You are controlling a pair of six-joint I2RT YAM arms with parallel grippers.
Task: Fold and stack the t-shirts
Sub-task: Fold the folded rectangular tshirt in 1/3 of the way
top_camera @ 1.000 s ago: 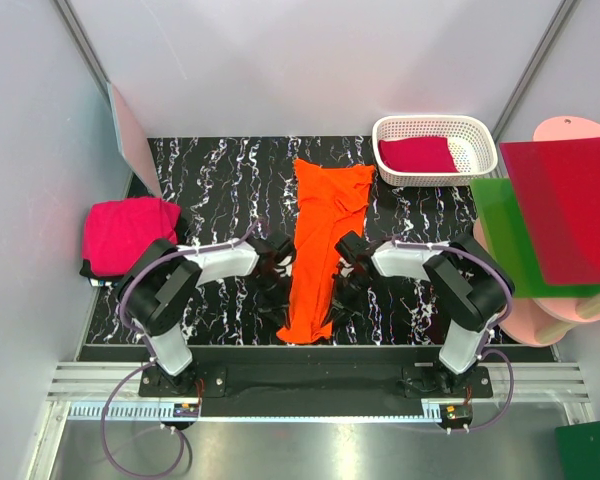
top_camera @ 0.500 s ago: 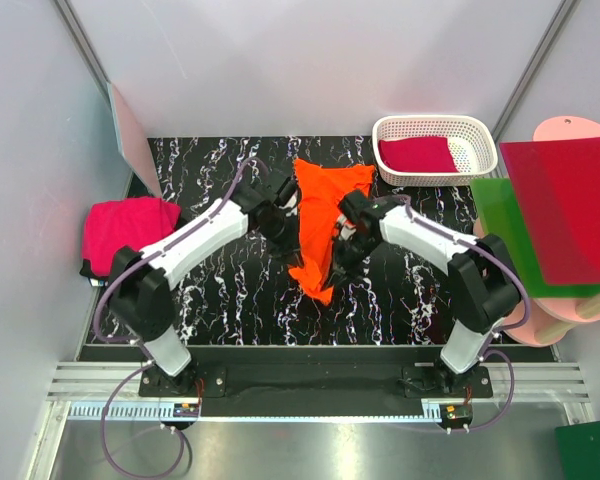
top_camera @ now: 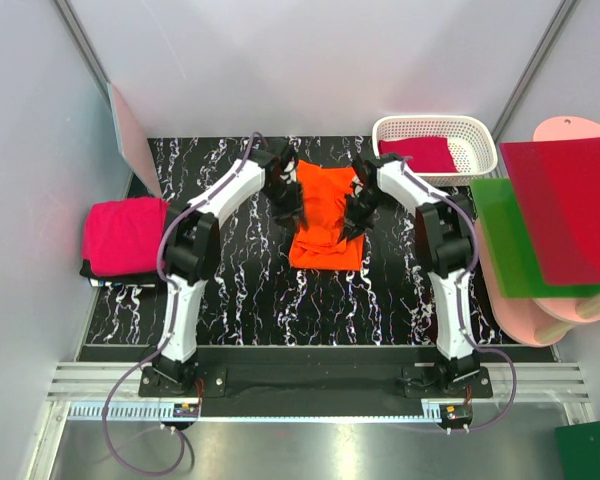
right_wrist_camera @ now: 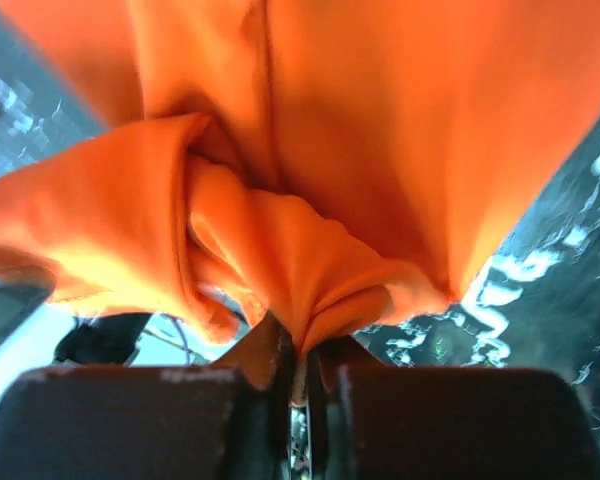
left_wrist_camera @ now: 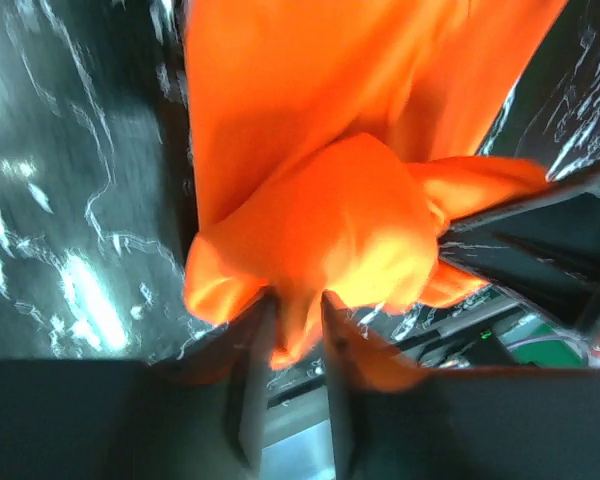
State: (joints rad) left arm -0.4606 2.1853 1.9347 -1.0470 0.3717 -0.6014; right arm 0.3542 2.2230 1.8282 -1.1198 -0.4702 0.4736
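The orange t-shirt (top_camera: 325,218) lies partly folded on the black marbled table (top_camera: 230,290), its near end turned back onto its middle. My left gripper (top_camera: 285,203) is at its left edge. In the left wrist view this gripper (left_wrist_camera: 295,305) is open, with a loose fold of orange cloth (left_wrist_camera: 320,220) hanging between the parted fingers. My right gripper (top_camera: 358,212) is at the shirt's right edge. In the right wrist view it (right_wrist_camera: 300,350) is shut on a pinched fold of the orange t-shirt (right_wrist_camera: 310,270). A magenta t-shirt (top_camera: 125,235) lies folded at the table's left edge.
A white basket (top_camera: 480,150) at the back right holds a crimson t-shirt (top_camera: 418,155). Stiff red (top_camera: 570,210) and green (top_camera: 510,240) sheets rest on pale pink boards (top_camera: 555,320) at the right. A pale board (top_camera: 130,135) leans on the left wall.
Both arms carried the orange shirt's near end away from the bases to about the shirt's middle, folding the near part back. The left jaws have come apart; the right still pinches cloth.
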